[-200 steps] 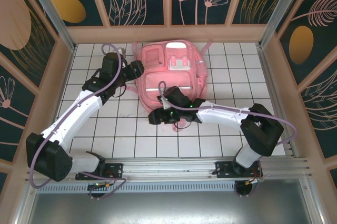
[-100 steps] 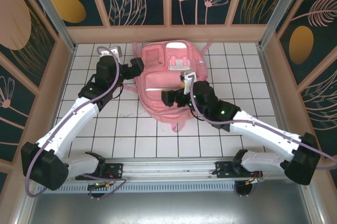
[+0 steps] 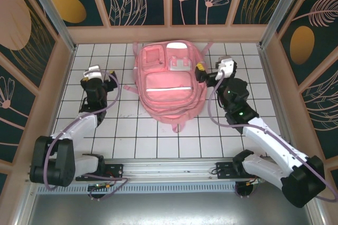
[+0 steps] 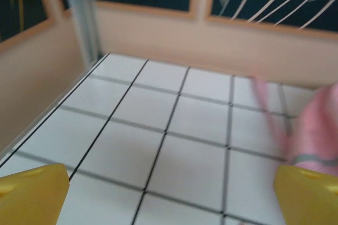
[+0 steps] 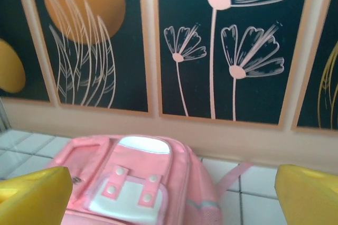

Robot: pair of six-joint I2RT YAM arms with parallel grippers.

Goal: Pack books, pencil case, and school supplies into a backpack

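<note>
We are logging the left claw [image 4: 170,196] and right claw [image 5: 171,196] spread wide, gripping nothing, flanking the backpack [image 3: 165,85] lying flat mid-tabletop [image 3: 158,140] — we are judging the packing essentially finished.

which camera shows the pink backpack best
The top external view: the whole backpack lies in sight from above, pockets and stripes included. The right wrist view gives its upper part with the white-flapped pocket. The left wrist view catches a blurred pink edge.
</note>
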